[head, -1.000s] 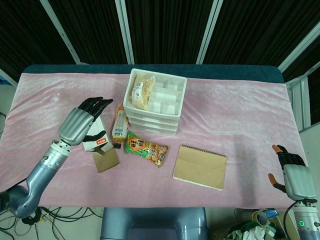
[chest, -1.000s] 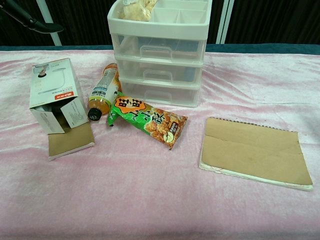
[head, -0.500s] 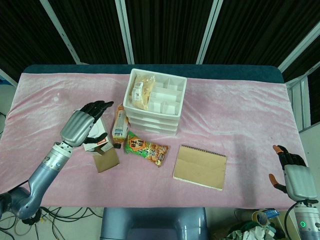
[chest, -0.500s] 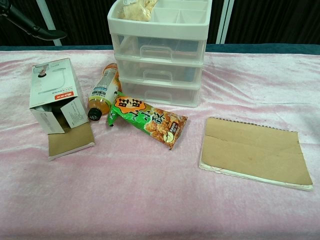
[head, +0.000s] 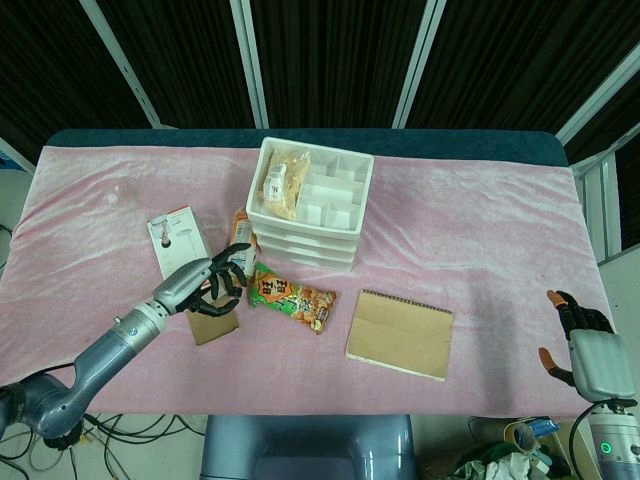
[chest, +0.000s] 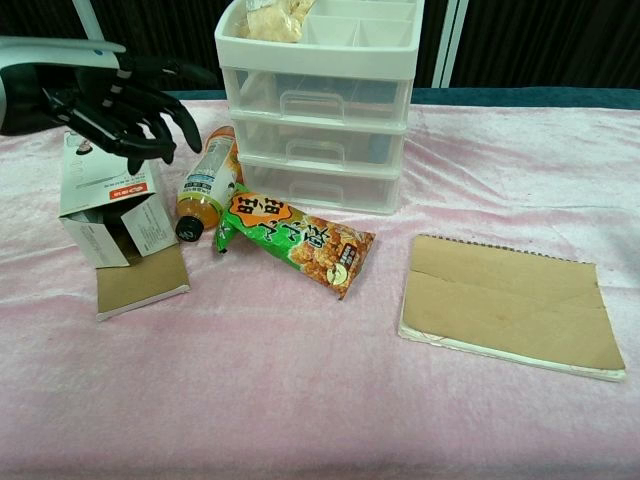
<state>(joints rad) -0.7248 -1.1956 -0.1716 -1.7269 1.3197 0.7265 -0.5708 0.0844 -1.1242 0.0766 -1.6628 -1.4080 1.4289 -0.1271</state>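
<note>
Left hand (chest: 110, 95) hovers over the white carton (head: 178, 240), fingers spread, grasping nothing. Carton lies on the pink velvety counter (head: 460, 230), flap open toward the front edge, beside the bottle (chest: 205, 185). Right hand (head: 585, 350) idles at the counter's front corner, fingers loosely apart, empty. Risk, as I judge it: thin cardboard could crush under a hard squeeze; the smooth round bottle could roll if nudged; the glossy snack bag (chest: 295, 240) lies close.

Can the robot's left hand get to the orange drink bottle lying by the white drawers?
Probably yes. The left hand hovers open just above the white box, right beside the bottle. Nothing lies on the bottle; only the snack bag sits near its cap.
</note>
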